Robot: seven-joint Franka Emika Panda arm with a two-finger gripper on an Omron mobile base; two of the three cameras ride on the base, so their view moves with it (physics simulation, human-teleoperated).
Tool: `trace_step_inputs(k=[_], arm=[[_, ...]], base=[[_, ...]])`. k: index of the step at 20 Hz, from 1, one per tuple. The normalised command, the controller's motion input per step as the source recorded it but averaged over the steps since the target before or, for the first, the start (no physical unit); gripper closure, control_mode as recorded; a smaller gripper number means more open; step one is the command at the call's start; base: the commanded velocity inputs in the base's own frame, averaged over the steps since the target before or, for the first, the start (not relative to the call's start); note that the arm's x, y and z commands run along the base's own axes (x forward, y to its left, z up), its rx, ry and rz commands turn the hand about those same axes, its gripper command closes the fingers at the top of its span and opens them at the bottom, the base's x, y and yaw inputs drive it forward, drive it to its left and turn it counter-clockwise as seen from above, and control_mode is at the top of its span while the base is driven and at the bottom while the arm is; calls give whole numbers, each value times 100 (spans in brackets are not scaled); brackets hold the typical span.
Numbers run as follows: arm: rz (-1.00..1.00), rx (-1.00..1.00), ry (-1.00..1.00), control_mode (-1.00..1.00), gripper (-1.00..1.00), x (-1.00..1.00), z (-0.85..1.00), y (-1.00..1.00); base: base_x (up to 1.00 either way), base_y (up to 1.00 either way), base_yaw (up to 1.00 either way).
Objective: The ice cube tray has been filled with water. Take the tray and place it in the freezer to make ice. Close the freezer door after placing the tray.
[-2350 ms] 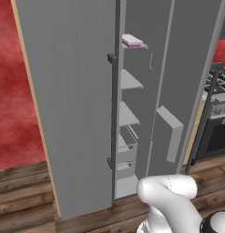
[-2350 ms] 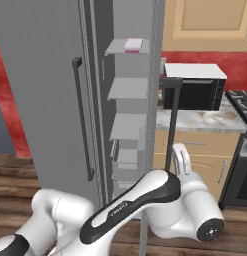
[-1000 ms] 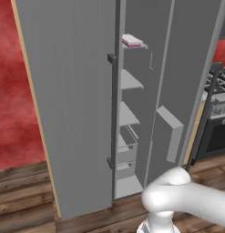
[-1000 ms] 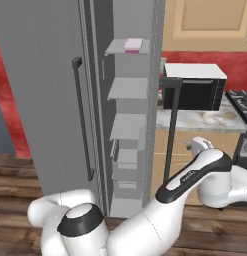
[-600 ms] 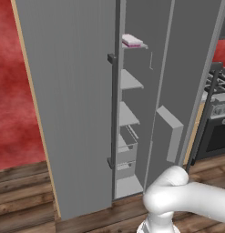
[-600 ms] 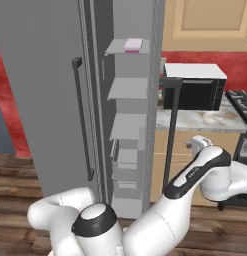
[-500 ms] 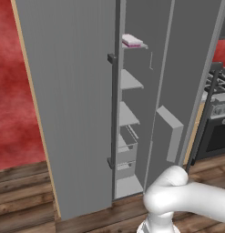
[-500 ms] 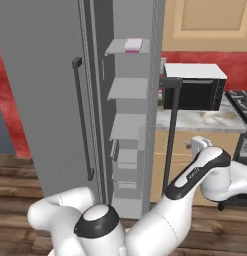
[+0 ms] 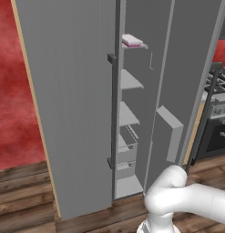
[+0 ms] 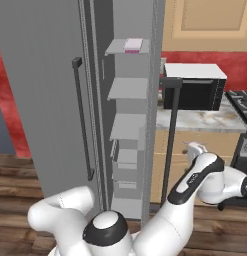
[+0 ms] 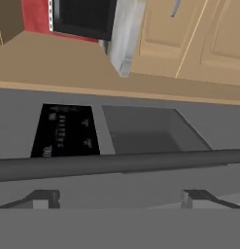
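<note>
Pale pink, magenta-edged ice cube tray flat on top freezer shelf; claw wide, empty.

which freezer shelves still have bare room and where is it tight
The ice cube tray takes the right part of the top shelf; its left part is bare. The two shelves below look bare. It is crowded lower down, around the drawer, and the gap beside the freezer door is narrow.
</note>
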Motion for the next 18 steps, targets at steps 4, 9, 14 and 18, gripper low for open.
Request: trace_step_inputs(k=[4, 9, 14, 18], arm=[[0, 0, 5, -100, -100, 31, -40, 12], [0, 0, 2, -100, -100, 26, -28, 8], [0, 0, 0, -100, -100, 16, -19, 3], [0, 0, 0, -100, -100, 9, -11, 0]], base=[[0, 0, 0], [0, 0, 0], [0, 0, 0], [0, 0, 0]])
